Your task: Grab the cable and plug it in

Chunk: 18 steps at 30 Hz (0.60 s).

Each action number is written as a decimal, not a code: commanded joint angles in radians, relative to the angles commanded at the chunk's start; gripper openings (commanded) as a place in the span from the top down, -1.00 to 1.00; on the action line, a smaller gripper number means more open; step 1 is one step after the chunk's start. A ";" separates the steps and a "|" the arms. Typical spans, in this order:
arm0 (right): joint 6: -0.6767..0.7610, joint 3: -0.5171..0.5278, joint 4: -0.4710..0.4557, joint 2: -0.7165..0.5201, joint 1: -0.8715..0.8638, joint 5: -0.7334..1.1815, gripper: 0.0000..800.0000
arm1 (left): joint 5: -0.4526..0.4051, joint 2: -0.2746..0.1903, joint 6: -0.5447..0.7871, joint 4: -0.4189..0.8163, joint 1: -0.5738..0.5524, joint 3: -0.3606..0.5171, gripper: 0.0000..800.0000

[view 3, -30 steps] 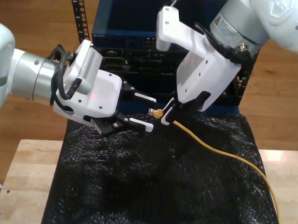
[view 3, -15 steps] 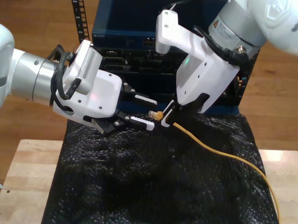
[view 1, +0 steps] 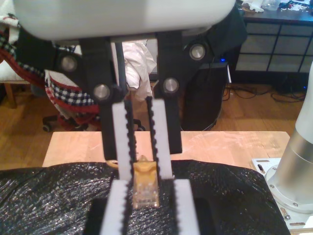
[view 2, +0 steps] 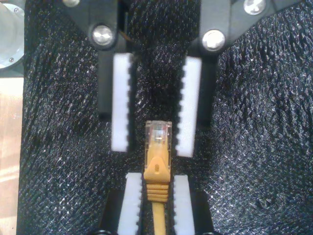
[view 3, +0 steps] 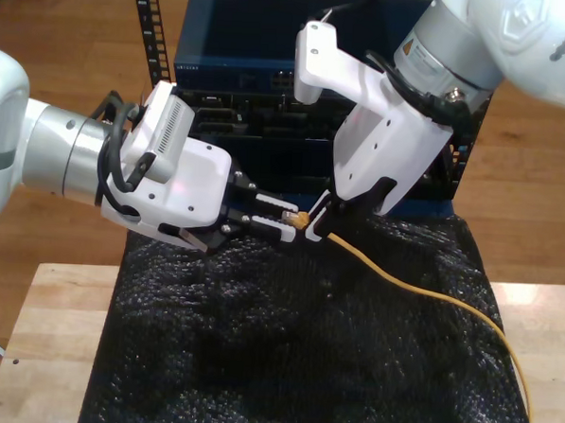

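Observation:
The yellow-orange cable point(view 3: 420, 290) runs across the black mat from the exterior view's right up to its clear plug point(view 3: 290, 214). My second gripper point(view 2: 156, 178), on the arm at the exterior view's right point(view 3: 314, 225), is shut on the yellow boot just behind the plug point(view 2: 157, 134). Facing it, my first gripper point(view 1: 146, 186) comes in from the exterior view's left point(view 3: 282, 219). Its white pads point(view 2: 122, 107) stand on either side of the plug tip with a small gap on each side, so it is open. The plug point(view 1: 145, 188) points toward the first wrist camera.
A black bubble-textured mat point(view 3: 284, 354) covers the wooden table point(view 3: 49, 332). Behind the grippers stands a dark blue rack of network equipment point(view 3: 243, 67) with ports. An arm's base point(view 1: 293, 166) sits on the table beyond the mat.
My first gripper has moved toward the plug and its fingers have narrowed around the plug tip. The second gripper has held the cable nearly still.

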 joint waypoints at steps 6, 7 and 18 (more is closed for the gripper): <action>0.000 0.000 0.002 0.000 0.000 0.000 0.95 | -0.002 0.000 0.002 0.000 0.000 0.009 0.80; 0.000 0.000 0.002 0.000 0.000 0.000 0.95 | -0.002 0.000 0.002 0.000 0.000 0.012 0.85; -0.048 0.002 0.021 -0.002 -0.002 0.002 -0.10 | -0.003 0.000 0.000 -0.002 0.002 0.015 0.99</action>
